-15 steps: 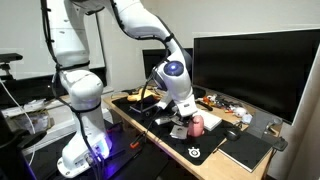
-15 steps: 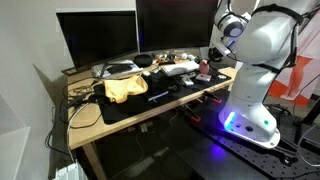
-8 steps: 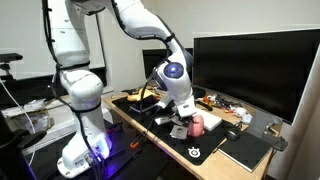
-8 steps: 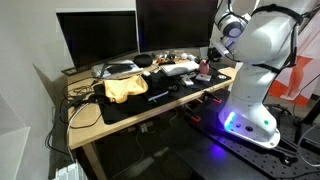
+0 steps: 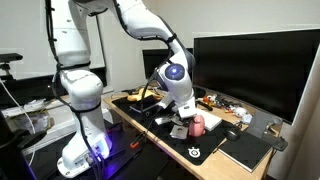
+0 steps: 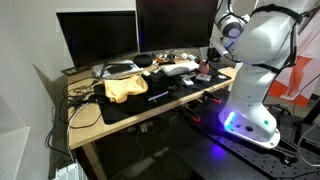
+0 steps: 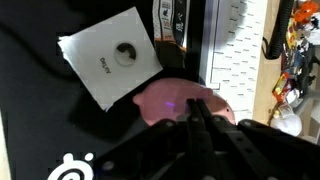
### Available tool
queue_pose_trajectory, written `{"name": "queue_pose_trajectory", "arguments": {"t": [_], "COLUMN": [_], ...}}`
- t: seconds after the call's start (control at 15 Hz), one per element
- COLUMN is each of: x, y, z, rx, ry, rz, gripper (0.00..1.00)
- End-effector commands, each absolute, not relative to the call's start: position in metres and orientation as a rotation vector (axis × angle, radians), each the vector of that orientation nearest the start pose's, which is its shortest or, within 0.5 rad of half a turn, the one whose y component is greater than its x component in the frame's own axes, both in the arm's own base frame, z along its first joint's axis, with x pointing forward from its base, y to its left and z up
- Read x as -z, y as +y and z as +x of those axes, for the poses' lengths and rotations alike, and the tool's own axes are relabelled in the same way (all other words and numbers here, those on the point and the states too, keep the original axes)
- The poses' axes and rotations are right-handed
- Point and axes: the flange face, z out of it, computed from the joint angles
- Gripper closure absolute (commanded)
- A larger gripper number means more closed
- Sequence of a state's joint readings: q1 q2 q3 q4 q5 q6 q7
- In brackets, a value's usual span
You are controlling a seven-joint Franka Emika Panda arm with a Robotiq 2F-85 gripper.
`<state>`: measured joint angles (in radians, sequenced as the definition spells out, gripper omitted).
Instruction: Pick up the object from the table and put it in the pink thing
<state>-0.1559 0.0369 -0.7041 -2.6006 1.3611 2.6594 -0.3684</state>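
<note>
Above the pink thing (image 7: 165, 100), the gripper (image 7: 197, 108) stands pressed shut — any held object is hidden; an off-centre release could drop it onto the table (image 6: 88, 122).

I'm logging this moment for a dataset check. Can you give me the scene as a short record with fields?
gripper: shut, tips over the pink thing in the wrist view
pink thing: on the black mat, beside the white square card
anything held: cannot tell
keyboard: white, beyond the mat
</note>
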Motion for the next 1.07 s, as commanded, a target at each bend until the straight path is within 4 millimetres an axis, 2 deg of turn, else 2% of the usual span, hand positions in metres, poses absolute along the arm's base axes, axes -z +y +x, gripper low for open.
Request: {"name": "queue_pose_trajectory", "arguments": {"t": [0.0, 1.0], "x": [-0.2379, -0.2314], "y": [-0.3492, -0.3561], "z": [0.2562, 0.2502], "rx": [0.518, 0.498], "ry": [1.985, 2.002], "rz": [-1.69, -1.688], "gripper": [0.99, 0.99]}}
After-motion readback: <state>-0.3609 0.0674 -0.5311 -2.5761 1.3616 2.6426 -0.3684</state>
